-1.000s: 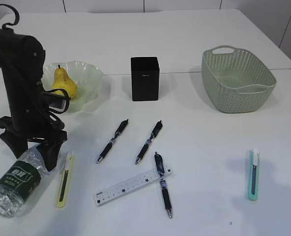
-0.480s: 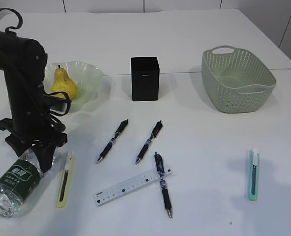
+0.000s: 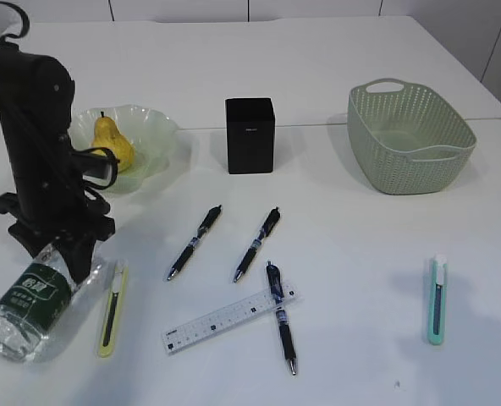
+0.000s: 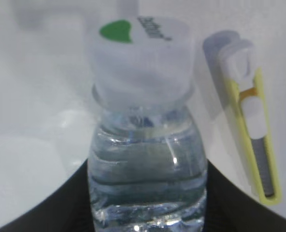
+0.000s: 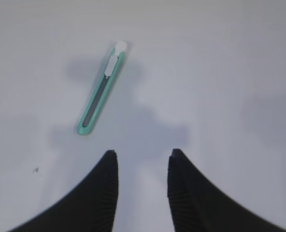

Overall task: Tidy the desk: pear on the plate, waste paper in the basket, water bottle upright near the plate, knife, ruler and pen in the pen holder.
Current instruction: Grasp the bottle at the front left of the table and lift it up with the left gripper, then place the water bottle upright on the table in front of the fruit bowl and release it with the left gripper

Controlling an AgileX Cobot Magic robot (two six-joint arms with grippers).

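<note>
The water bottle (image 3: 26, 300) lies tilted at the front left of the desk (image 3: 360, 254), cap towards the pens. My left gripper (image 3: 62, 256) is shut on its shoulder; in the left wrist view the black fingers (image 4: 61, 203) press both sides of the water bottle (image 4: 145, 140). The pear (image 3: 111, 142) sits on the plate (image 3: 157, 131). The ruler (image 3: 229, 317) lies under one pen (image 3: 280, 317); two more pens (image 3: 195, 241) (image 3: 257, 244) lie nearer the pen holder (image 3: 250, 135). My right gripper (image 5: 142, 154) hangs open over bare desk near the teal knife (image 5: 102, 94). No waste paper is in view.
The basket (image 3: 441, 155) stands at the back right. A yellow knife (image 3: 111, 307) lies just right of the bottle, also seen as the yellow knife (image 4: 256, 140) beside the cap. The teal knife (image 3: 437, 300) lies alone at the front right.
My left jaws have closed from wide apart onto the bottle. The arm has shifted slightly back and left, and the bottle has turned a little with it. The right gripper is unchanged.
</note>
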